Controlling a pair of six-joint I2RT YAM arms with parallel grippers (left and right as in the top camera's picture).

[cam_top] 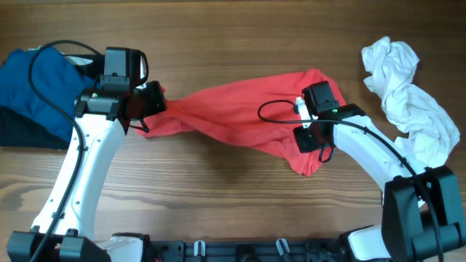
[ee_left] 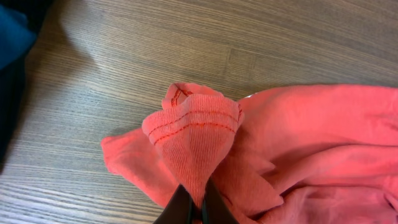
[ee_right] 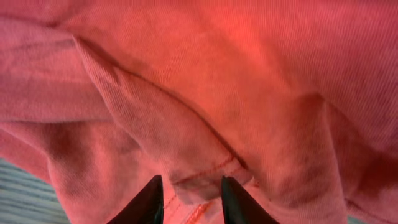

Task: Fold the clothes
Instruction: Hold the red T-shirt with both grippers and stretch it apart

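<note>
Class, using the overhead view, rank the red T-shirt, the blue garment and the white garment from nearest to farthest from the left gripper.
1. Red T-shirt: mid-table, pinched in the left gripper.
2. Blue garment: at the left edge.
3. White garment: at the far right.

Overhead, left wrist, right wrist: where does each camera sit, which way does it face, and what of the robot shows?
Overhead: above the table, facing down; both arms, red shirt, white garment, blue garment.
Left wrist: on the left arm, facing along the left gripper, shut on the shirt's edge.
Right wrist: close over the shirt; right gripper fingers apart.
Shared: all show the shirt.
</note>
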